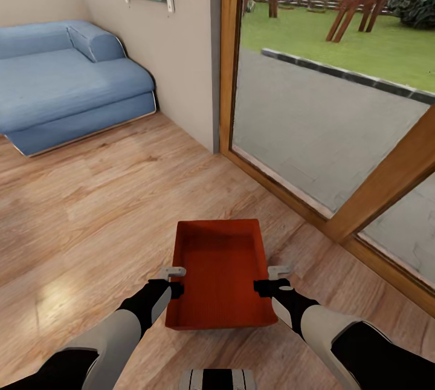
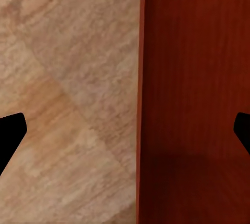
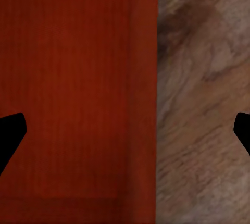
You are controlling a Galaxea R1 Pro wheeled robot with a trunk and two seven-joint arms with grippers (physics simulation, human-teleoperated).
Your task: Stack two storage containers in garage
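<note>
The wood floor [image 1: 90, 208] is lying under the storage container [image 1: 220, 275], near the glass door [image 1: 326, 106]. The left gripper [image 1: 175, 279] and right gripper [image 1: 273, 278] are each straddling a side wall, fingers spread wide; contact is unclear.

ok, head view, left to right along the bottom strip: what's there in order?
left gripper → storage container → right gripper → wooden door frame
</note>
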